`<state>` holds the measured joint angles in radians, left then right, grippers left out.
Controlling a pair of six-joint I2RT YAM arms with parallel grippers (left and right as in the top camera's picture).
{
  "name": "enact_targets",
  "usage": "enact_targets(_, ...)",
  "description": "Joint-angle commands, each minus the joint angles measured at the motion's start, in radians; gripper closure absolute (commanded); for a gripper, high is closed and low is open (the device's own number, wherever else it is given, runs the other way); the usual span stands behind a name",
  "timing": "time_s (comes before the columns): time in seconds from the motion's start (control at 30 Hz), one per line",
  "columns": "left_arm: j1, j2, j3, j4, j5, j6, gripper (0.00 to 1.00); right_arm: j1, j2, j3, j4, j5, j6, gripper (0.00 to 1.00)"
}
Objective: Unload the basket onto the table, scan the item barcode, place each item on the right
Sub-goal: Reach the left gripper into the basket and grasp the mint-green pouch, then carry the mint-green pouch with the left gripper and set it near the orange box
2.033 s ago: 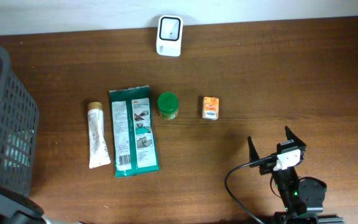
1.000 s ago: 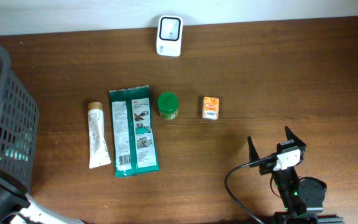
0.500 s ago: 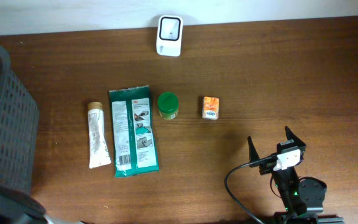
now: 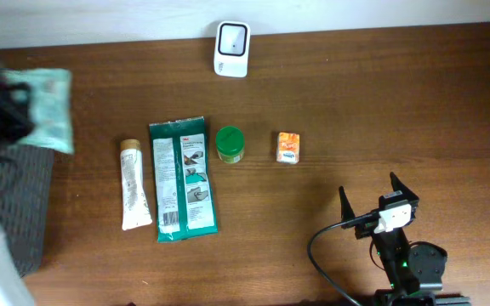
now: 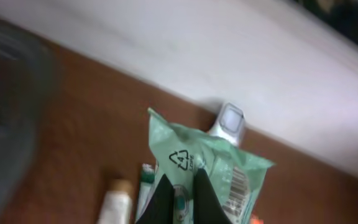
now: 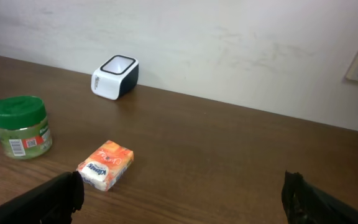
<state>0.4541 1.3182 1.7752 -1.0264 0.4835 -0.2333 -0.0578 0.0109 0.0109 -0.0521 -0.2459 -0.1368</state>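
Left gripper [image 5: 182,185] clamped on lower edge of green pouch [image 5: 194,152]; floppy pouch may sag, turning its barcode [image 5: 238,185] from scanner [image 5: 230,119] ahead.

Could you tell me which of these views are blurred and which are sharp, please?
Overhead view: the pale green plastic packet is motion-smeared at the left edge; items on the brown wooden table are crisp. Left wrist view: soft behind the fairly sharp held pouch, the dark mesh basket a mere smudge. Right wrist view: sharp, evenly lit, the white barcode scanner clearly outlined.
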Motion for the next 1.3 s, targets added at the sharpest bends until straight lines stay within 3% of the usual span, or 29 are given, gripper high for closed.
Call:
enact_targets(0.0,-0.185,0.004,-0.076,-0.046,-0.176,-0.013,1.00,0.006,-0.007,-0.005,-0.005,-0.009,0.003,0.02)
enact_targets(0.17,-0.381,0.004,-0.278,0.015,-0.193,-0.013,1.00,0.006,-0.007,-0.005,-0.005,-0.009,0.004,0.02)
enact_targets(0.4,-0.639,0.012,-0.539,0.311,-0.195,-0.129,1.00,0.006,-0.007,-0.005,-0.005,-0.009,0.004,0.02)
enact_targets(0.7,-0.978,0.228,-0.590,0.612,-0.293,-0.303,1.00,0.006,-0.007,-0.005,-0.005,-0.009,0.004,0.02)
enact_targets(0.8,-1.048,0.322,-0.590,0.693,-0.352,-0.406,1.00,0.006,-0.007,-0.005,-0.005,-0.009,0.003,0.01)
enact_targets(0.93,-1.110,0.436,-0.590,0.820,-0.365,-0.411,1.00,0.006,-0.007,-0.005,-0.005,-0.009,0.003,0.02)
enact_targets(1.27,-1.112,0.445,-0.591,0.748,-0.406,-0.411,1.00,0.006,-0.007,-0.005,-0.005,-0.009,0.003,0.02)
